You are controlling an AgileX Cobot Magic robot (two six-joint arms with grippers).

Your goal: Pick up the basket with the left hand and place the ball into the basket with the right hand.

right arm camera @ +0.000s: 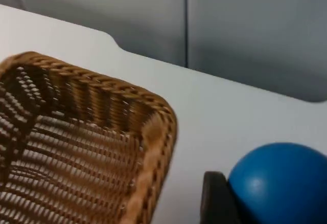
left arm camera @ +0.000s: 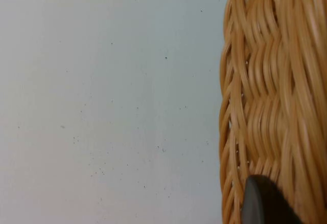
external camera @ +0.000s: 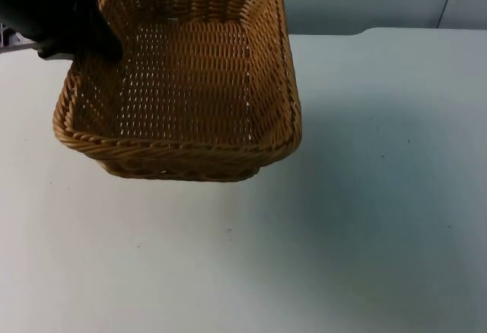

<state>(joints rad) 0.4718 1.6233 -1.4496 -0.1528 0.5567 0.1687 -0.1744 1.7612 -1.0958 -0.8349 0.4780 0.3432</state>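
One blue ball (right arm camera: pixel 278 183) sits between the right gripper (right arm camera: pixel 230 203) jaws, pressed against the black fingertip, so that gripper is closed on it and carries it above the white table top (external camera: pixel 365 219). From the ball, the wicker basket (external camera: pixel 183 82) lies just off to one side and lower, its nearest corner and braided rim close to the ball but not touching it. The basket's open mouth faces up toward the ball, so the coming move, as I judge it, is a short carry sideways over that rim and then a release above the woven floor.

The basket is empty inside; it appears to hang clear of the table with its shadow below it, slightly tilted, its long axis running from the table's near side toward the far edge. The left gripper (external camera: pixel 84 40) grips the far-left corner of its rim; in the left wrist view a black fingertip lies against the outside weave of the wall, which suggests jaws clamped on the rim.

The table is plain, smooth and lightly speckled, with open room to the right of the basket. Beyond its far edge stands the grey partition wall (right arm camera: pixel 245 29).
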